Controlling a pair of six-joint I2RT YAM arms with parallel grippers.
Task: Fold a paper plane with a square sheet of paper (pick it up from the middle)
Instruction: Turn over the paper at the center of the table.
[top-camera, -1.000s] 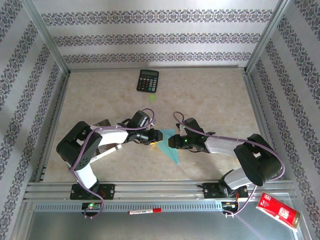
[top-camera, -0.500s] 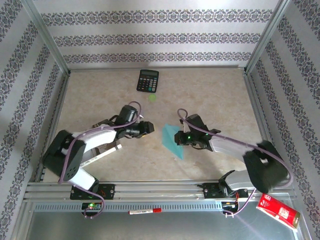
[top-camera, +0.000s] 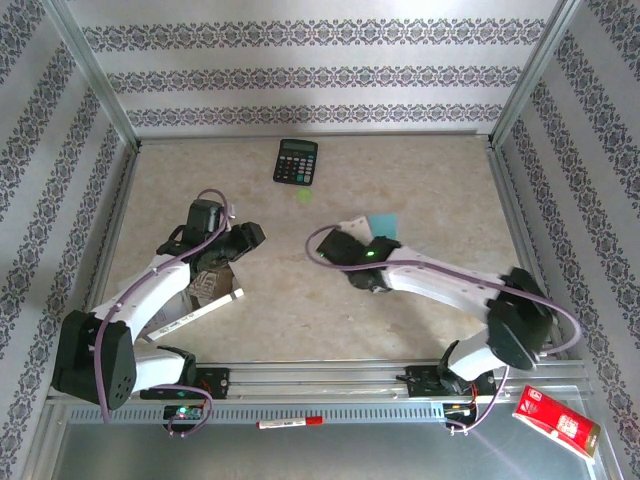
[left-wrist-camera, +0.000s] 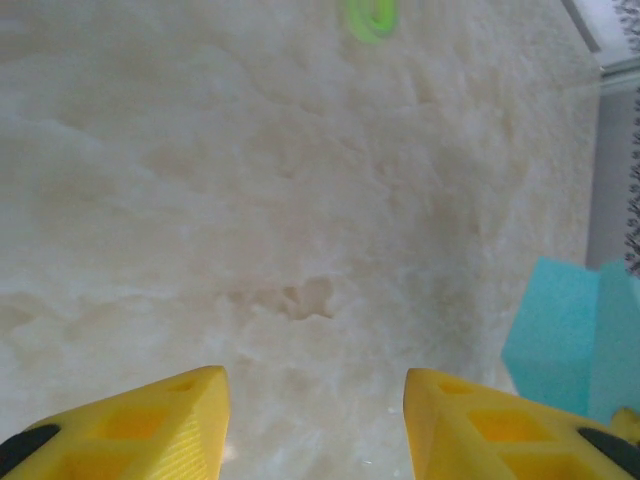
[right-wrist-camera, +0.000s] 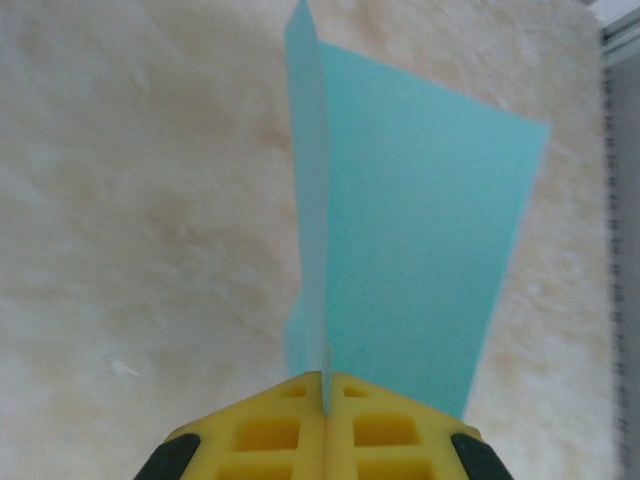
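Two grippers sat nearer me than the calculator (top-camera: 296, 161) in the overhead view: my left gripper (top-camera: 252, 234) off to the calculator's left, my right gripper (top-camera: 375, 238) off to its right, with the cyan paper (top-camera: 384, 222) at its tip. From my left wrist, the yellow fingers (left-wrist-camera: 140, 425) stood apart over bare table (left-wrist-camera: 300, 200), holding nothing. From my right wrist, the jaws were pressed together on the paper's upright fold.
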